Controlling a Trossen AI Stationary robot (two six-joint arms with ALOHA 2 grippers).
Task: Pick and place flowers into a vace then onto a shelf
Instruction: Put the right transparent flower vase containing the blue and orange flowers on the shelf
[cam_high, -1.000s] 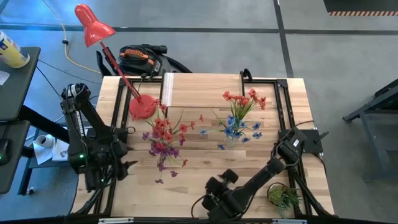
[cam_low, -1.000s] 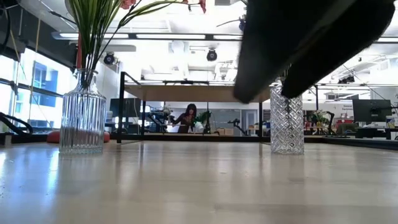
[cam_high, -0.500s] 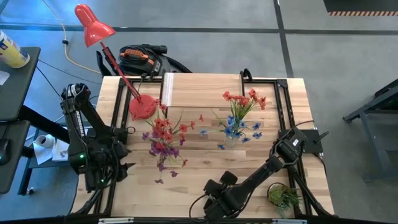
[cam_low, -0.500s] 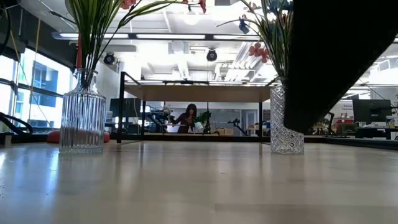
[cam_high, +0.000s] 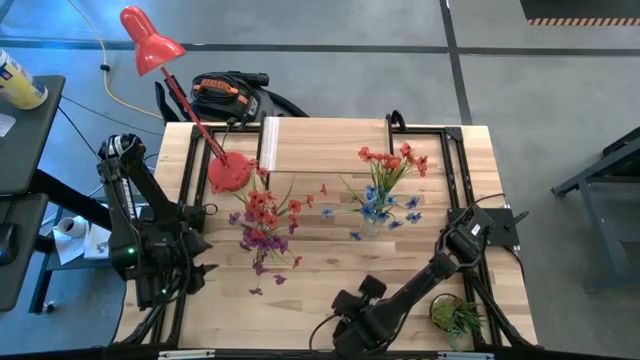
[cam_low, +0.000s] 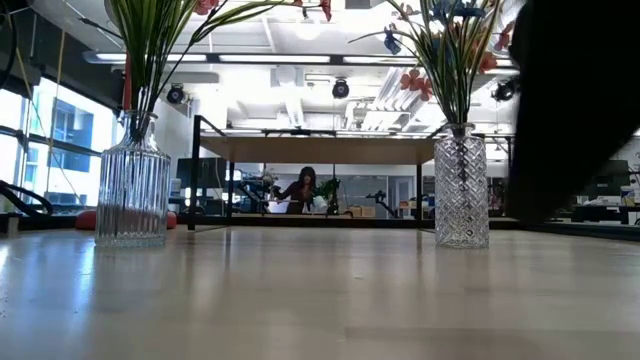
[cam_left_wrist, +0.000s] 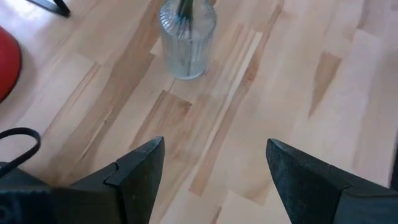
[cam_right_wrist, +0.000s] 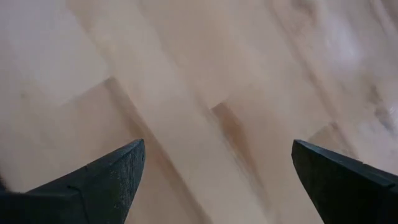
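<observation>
Two glass vases stand on their bases on the table, each with flowers in it. The ribbed vase (cam_low: 133, 190) holds red and purple flowers (cam_high: 262, 222). The diamond-cut vase (cam_low: 461, 188) holds red and blue flowers (cam_high: 387, 185). The shelf (cam_high: 325, 138) stands at the far edge, and its plank (cam_low: 315, 150) shows behind both vases. My left gripper (cam_high: 205, 256) is open near the left edge, and its wrist view looks at the ribbed vase (cam_left_wrist: 186, 36). My right gripper (cam_high: 342, 318) is open low over bare wood by the near edge (cam_right_wrist: 217, 174).
A red desk lamp (cam_high: 150, 42) leans over the far-left corner, with its base (cam_high: 230, 173) on the table. A small leafy plant (cam_high: 458, 318) sits at the near-right corner. The right arm (cam_low: 580, 100) fills the right side of the low view. Bare wood lies between the vases and the near edge.
The right arm has drawn away to the right in the low view, uncovering the diamond-cut vase's flowers, which it hid a second ago. In the high view its gripper has shifted slightly toward the near edge. The vases and flowers have stayed put.
</observation>
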